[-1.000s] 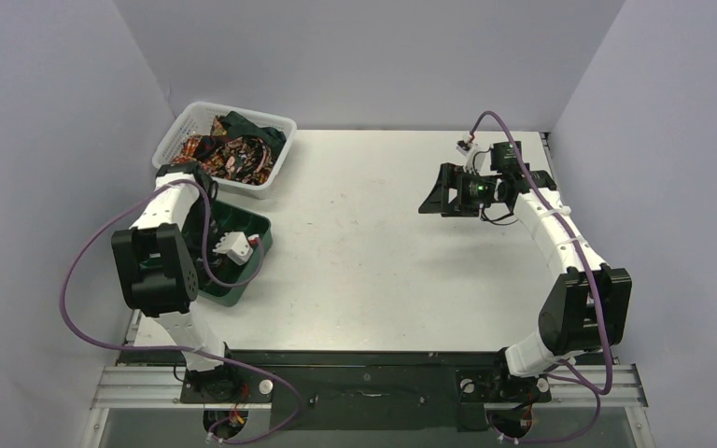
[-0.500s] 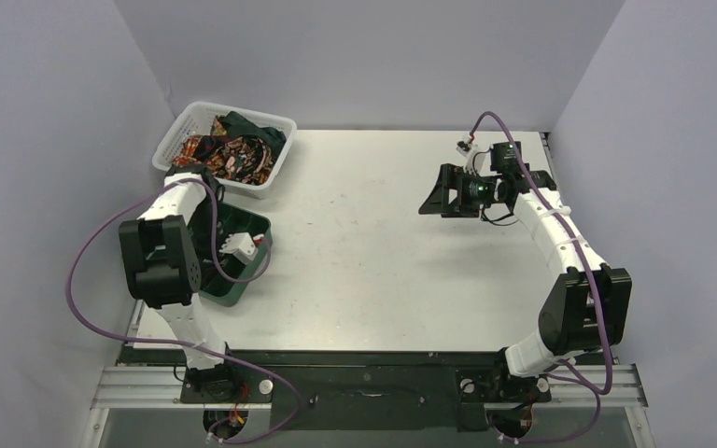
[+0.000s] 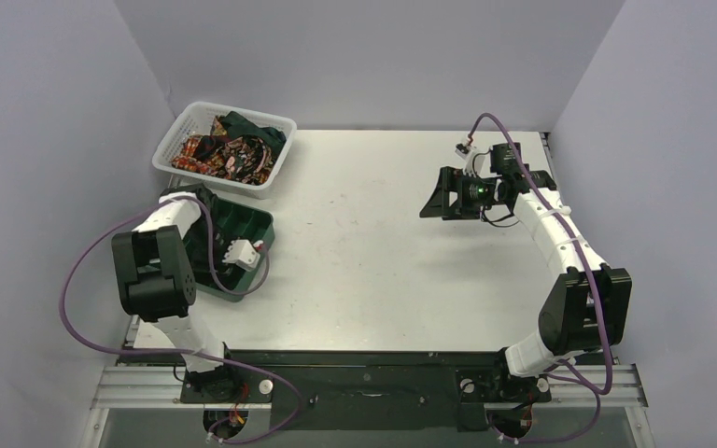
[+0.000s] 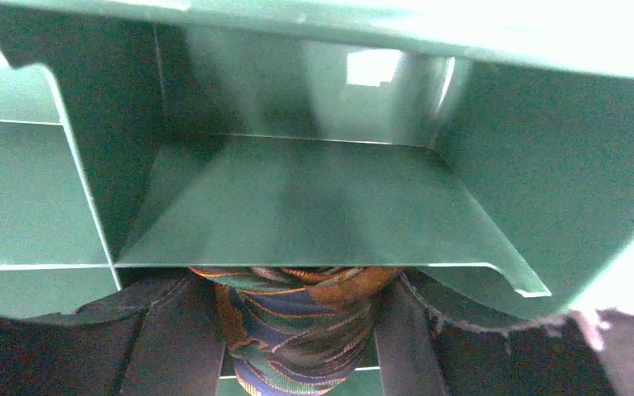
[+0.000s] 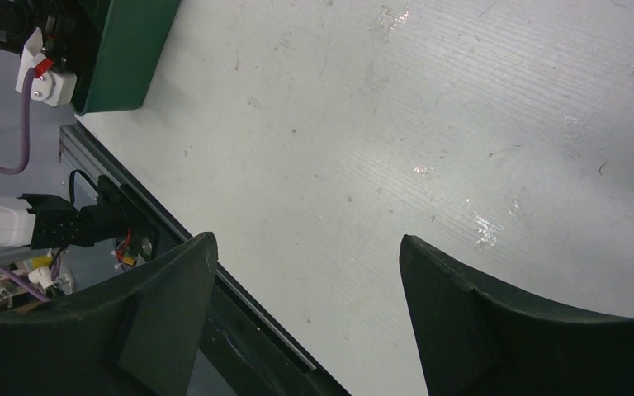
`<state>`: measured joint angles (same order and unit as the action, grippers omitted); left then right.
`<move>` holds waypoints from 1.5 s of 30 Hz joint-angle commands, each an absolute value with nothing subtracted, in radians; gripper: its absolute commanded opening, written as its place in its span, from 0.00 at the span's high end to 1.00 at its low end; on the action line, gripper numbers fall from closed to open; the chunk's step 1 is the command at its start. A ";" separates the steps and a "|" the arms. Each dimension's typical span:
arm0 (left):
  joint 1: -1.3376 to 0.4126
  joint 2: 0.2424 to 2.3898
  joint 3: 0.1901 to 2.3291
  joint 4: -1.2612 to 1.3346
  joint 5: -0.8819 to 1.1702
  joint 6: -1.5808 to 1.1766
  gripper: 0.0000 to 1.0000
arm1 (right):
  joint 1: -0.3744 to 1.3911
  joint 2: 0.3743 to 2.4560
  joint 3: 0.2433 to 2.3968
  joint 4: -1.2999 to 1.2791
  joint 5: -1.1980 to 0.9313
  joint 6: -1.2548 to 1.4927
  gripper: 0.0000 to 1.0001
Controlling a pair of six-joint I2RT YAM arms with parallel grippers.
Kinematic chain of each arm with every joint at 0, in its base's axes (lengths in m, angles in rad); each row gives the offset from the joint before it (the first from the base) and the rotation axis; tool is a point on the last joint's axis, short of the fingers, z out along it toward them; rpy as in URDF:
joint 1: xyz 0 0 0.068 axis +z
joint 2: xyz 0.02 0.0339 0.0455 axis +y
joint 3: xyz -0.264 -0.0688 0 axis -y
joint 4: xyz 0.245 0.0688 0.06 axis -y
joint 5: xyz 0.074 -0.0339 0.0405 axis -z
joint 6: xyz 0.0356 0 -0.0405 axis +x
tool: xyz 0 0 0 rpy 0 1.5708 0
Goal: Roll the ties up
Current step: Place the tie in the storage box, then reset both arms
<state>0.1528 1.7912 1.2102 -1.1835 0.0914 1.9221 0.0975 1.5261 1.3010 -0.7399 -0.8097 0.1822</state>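
My left gripper [image 3: 227,271] reaches down into the green compartment tray [image 3: 266,224], mostly hidden by its own arm. In the left wrist view it is shut [image 4: 293,330] on a rolled tie [image 4: 297,318], dark with orange, teal and blue pattern, held between the fingers [image 4: 173,338] down in a compartment, beside its divider. Several more patterned ties [image 3: 233,154] lie piled in the white mesh basket [image 3: 170,149] at the back left. My right gripper [image 3: 434,201] hangs open and empty above the table's right half; its wrist view [image 5: 305,247] shows only bare table between the jaws.
The basket stands just behind the tray. The tray's corner [image 5: 124,58] and the left wrist's white camera block [image 5: 45,82] show in the right wrist view, with the table's front rail [image 5: 239,305] below. Grey walls enclose the table on three sides.
My left arm has moved down, lowering the gripper and its tie into the tray. The right arm has not moved.
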 commanded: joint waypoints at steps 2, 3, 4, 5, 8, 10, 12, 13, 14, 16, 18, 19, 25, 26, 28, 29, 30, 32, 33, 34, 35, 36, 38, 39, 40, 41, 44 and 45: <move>0.167 1.743 1.197 -1.085 0.246 1.994 0.41 | 0.089 1.493 1.315 -0.747 -0.798 0.148 0.24; 0.167 1.731 1.204 -1.097 0.252 2.000 0.38 | 0.088 1.494 1.315 -0.747 -0.798 0.148 0.24; 0.166 1.725 1.207 -1.118 0.253 2.010 0.34 | 0.088 1.493 1.315 -0.747 -0.798 0.147 0.24; 0.167 1.710 1.210 -1.134 0.254 2.015 0.33 | 0.088 1.495 1.315 -0.746 -0.799 0.147 0.24; 0.167 1.680 1.223 -1.174 0.251 2.047 0.26 | 0.087 1.496 1.318 -0.747 -0.802 0.147 0.24; 0.167 1.668 1.239 -1.214 0.245 2.067 0.21 | 0.087 1.501 1.323 -0.746 -0.806 0.147 0.24; 0.167 1.664 1.256 -1.237 0.239 2.073 0.19 | 0.087 1.506 1.329 -0.748 -0.808 0.146 0.24; 0.166 1.663 1.263 -1.251 0.233 2.074 0.19 | 0.087 1.507 1.332 -0.748 -0.811 0.146 0.24; 0.167 1.664 1.281 -1.258 0.230 2.075 0.19 | 0.087 1.508 1.332 -0.750 -0.812 0.146 0.24; 0.167 1.666 1.314 -1.276 0.224 2.071 0.19 | 0.087 1.511 1.336 -0.751 -0.816 0.145 0.24; 0.170 1.671 1.359 -1.305 0.220 2.072 0.18 | 0.087 1.514 1.340 -0.753 -0.819 0.142 0.24; 0.171 1.672 1.377 -1.326 0.218 2.072 0.18 | 0.087 1.516 1.344 -0.754 -0.821 0.141 0.24; 0.160 1.668 1.557 -1.379 0.268 1.986 0.11 | 0.087 1.519 1.377 -0.757 -0.804 0.113 0.23; 0.145 1.663 1.570 -1.368 0.282 1.952 0.07 | 0.087 1.518 1.384 -0.758 -0.788 0.107 0.22; 0.110 1.656 1.604 -1.293 0.286 1.817 0.02 | 0.087 1.517 1.417 -0.762 -0.762 0.088 0.18; 0.097 1.655 1.627 -1.275 0.285 1.726 0.03 | 0.087 1.517 1.427 -0.765 -0.754 0.073 0.18; 0.071 1.653 1.640 -1.240 0.283 1.677 0.03 | 0.087 1.516 1.449 -0.766 -0.734 0.065 0.17; 0.030 1.654 1.678 -1.172 0.282 1.522 0.03 | 0.086 1.512 1.489 -0.771 -0.697 0.036 0.15; 0.019 1.659 1.709 -1.145 0.280 1.402 0.03 | 0.085 1.510 1.503 -0.772 -0.684 0.016 0.15; -0.009 1.663 1.727 -1.100 0.276 1.338 0.03 | 0.082 1.506 1.533 -0.773 -0.653 0.012 0.14; -0.026 1.676 1.774 -1.085 0.276 1.225 0.03 | 0.080 1.505 1.548 -0.773 -0.620 -0.023 0.14; -0.051 1.684 1.801 -1.053 0.277 1.168 0.03 | 0.074 1.503 1.582 -0.774 -0.602 -0.038 0.13; -0.083 1.719 1.893 -0.986 0.265 0.966 0.03 | 0.065 1.502 1.637 -0.773 -0.545 -0.074 0.12; -0.097 1.749 1.955 -0.960 0.248 0.816 0.03 | 0.055 1.502 1.652 -0.771 -0.510 -0.094 0.12; -0.124 1.765 1.989 -0.921 0.208 0.746 0.03 | 0.050 1.501 1.677 -0.769 -0.493 -0.104 0.12; -0.140 1.803 2.065 -0.908 0.185 0.638 0.03 | 0.037 1.499 1.687 -0.752 -0.446 -0.106 0.12; -0.228 1.885 2.184 -0.901 0.081 0.486 0.03 | 0.012 1.489 1.695 -0.684 -0.241 0.065 0.01; -0.244 1.925 2.248 -0.905 0.063 0.423 0.03 | -0.019 1.489 1.695 -0.677 -0.216 0.076 0.01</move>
<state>-0.1631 1.8168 2.0830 -0.9890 0.1757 0.8200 0.0383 1.5269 1.6661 -0.7540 -0.4610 -0.0170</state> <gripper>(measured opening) 0.968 0.974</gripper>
